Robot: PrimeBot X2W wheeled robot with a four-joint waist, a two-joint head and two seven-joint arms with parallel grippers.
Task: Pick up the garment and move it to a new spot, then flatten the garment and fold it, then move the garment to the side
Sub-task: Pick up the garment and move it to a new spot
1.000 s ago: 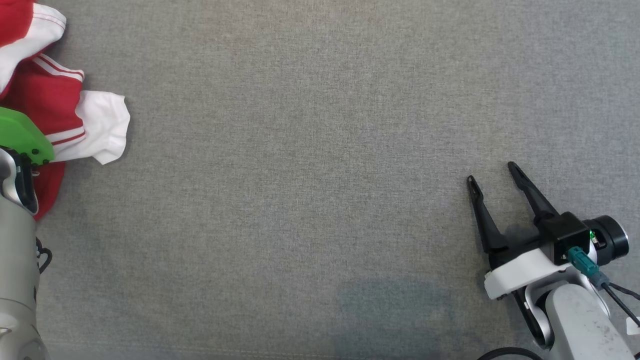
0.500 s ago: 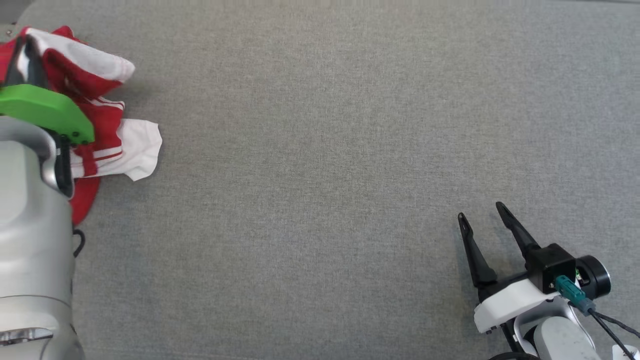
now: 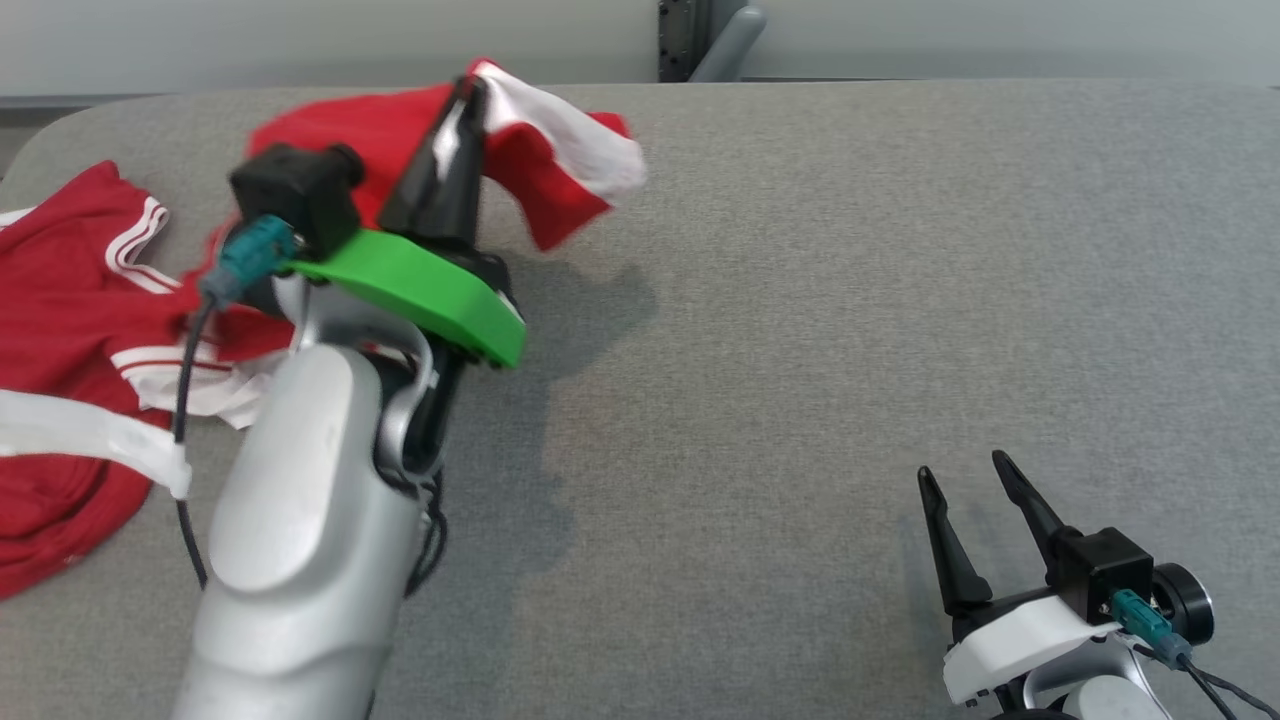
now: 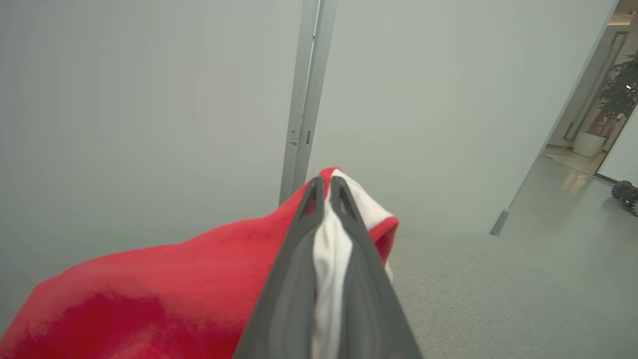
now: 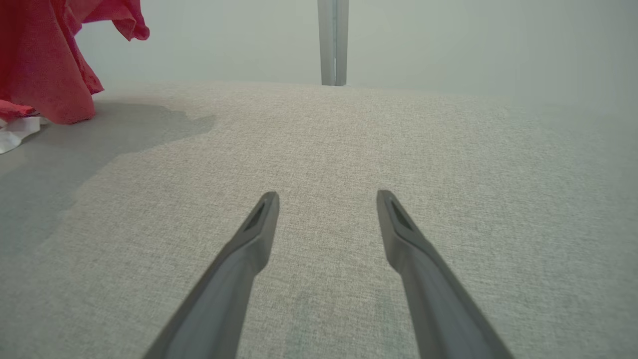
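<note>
Left hand (image 3: pixel 466 92) pinching garment (image 3: pixel 60 290), white trim between fingers (image 4: pixel 294 259) (wrist view)

Grey woven-fabric surface (image 3: pixel 800 300), rounded at its far-left corner, spanning the head view. Behind its far edge stand a plain pale wall (image 3: pixel 300 40) and an upright grey metal post (image 3: pixel 690 40), with a slanted grey tube (image 3: pixel 735 45) just beside the post. At the right of the left wrist view, a glossy floor (image 4: pixel 563 199) runs through an opening towards a leafy plant (image 4: pixel 620 94) in a white pot (image 4: pixel 588 144). A dark wheeled object (image 4: pixel 627 192) sits on the floor, cut off by the right edge.
</note>
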